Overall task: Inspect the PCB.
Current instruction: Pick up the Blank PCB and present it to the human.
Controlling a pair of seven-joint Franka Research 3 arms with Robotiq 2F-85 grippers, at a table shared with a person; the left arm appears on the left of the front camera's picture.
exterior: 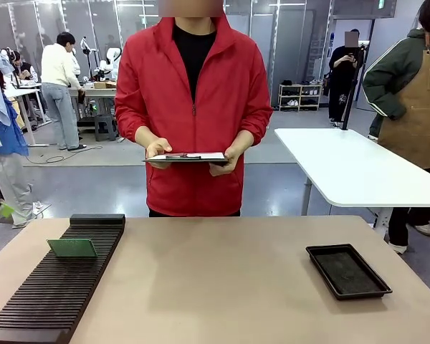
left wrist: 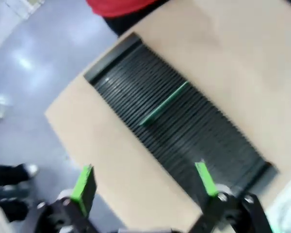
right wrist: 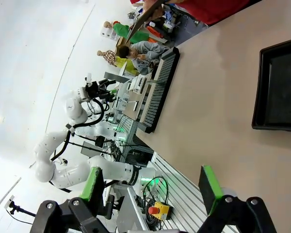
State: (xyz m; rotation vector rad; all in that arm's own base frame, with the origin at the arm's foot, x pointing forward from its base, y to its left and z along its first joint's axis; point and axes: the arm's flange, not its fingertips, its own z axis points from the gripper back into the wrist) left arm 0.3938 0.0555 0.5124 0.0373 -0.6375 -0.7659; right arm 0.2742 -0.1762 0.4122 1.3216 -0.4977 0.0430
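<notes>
1. The PCB (exterior: 72, 248) stands on edge in a slot of the black slotted rack (exterior: 57, 287), toward the rack's far end, on the robot's left side of the tan table (exterior: 222, 301).
2. In the left wrist view the PCB (left wrist: 164, 103) shows as a thin green strip running along the grooves of the rack (left wrist: 199, 141).
3. The left gripper (left wrist: 144, 180) hangs above the table's near-left corner, jaws spread wide and released. One green pad (left wrist: 85, 183) sits over bare tabletop and the other over the rack's near end, well apart from the PCB.
4. The right gripper (right wrist: 151, 183) is also released, with its jaws wide apart. It is near the table's edge, with the black tray (right wrist: 258, 92) ahead of it.
5. In the front view the black tray (exterior: 312, 251) lies flat on the robot's right side of the table, well apart from the rack.
6. A person in a red jacket (exterior: 193, 107) stands at the far side, holding a clipboard (exterior: 188, 157) level with 2 hands (exterior: 158, 148).
</notes>
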